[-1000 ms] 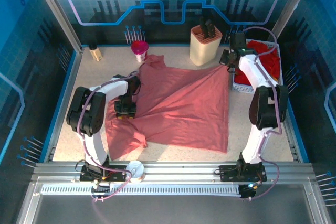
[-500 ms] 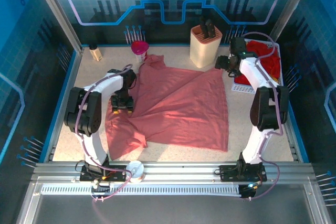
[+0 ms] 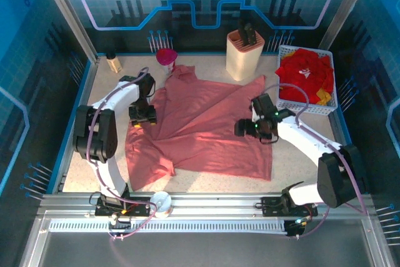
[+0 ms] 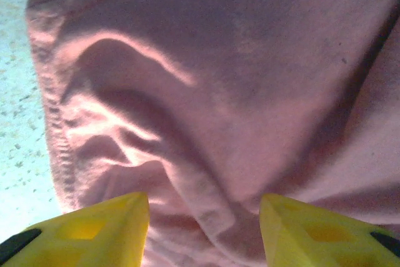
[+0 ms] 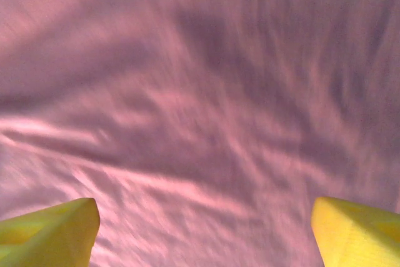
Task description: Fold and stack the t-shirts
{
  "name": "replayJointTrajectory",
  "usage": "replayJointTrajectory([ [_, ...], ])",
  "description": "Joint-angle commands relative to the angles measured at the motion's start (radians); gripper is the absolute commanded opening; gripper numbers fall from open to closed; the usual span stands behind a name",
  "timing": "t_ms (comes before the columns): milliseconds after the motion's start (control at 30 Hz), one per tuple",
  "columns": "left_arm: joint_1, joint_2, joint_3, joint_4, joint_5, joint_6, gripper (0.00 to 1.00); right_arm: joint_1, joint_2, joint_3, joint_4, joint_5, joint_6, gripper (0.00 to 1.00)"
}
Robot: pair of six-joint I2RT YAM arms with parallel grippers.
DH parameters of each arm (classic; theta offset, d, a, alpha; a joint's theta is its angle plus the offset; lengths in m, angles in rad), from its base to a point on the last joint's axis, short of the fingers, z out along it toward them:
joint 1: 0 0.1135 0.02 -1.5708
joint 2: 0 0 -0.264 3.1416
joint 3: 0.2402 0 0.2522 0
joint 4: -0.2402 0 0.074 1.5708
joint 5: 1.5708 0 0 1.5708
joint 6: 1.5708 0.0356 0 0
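Left gripper: fingers spread, a raised ridge of cloth standing between them in the left wrist view, not yet pinched. Right gripper: fingers spread wide, nothing between them but flat cloth below. Both hang over the salmon-pink t-shirt, which lies opened out on the table with a diagonal crease running from its far right corner toward its left side. The left gripper sits at the shirt's left margin; the stitched edge and bare tabletop show just left of the fingers, so the bulk of the garment lies to that gripper's right. The right gripper stands inside the right edge, bulk to its left. Judgement: the shirt's long spread runs between the two arms, so each is nearest its own side. The red t-shirts sit heaped in the white mesh basket, far right, well apart from both grippers.
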Motion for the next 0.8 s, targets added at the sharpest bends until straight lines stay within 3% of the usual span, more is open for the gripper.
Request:
replayJointTrajectory([
  [0, -0.006, 0.068, 0.015, 0.023, 0.041, -0.021, 0.5, 0.014, -0.017, -0.092, 0.043, -0.046, 0.077, 0.89],
  [133, -0.007, 0.12, 0.034, 0.036, 0.032, -0.033, 0.51, -0.002, 0.027, -0.132, 0.05, -0.003, 0.068, 0.84],
  [367, -0.008, 0.177, 0.045, 0.02, 0.008, -0.029, 0.51, -0.136, 0.118, -0.091, 0.009, -0.044, 0.066, 0.62],
  [600, -0.007, 0.203, 0.066, 0.004, 0.018, -0.03, 0.51, -0.358, 0.037, -0.104, -0.015, -0.017, 0.048, 0.66],
  [767, -0.008, 0.196, 0.084, -0.007, 0.025, -0.032, 0.5, -0.441, -0.021, -0.1, -0.041, 0.004, 0.023, 0.69],
])
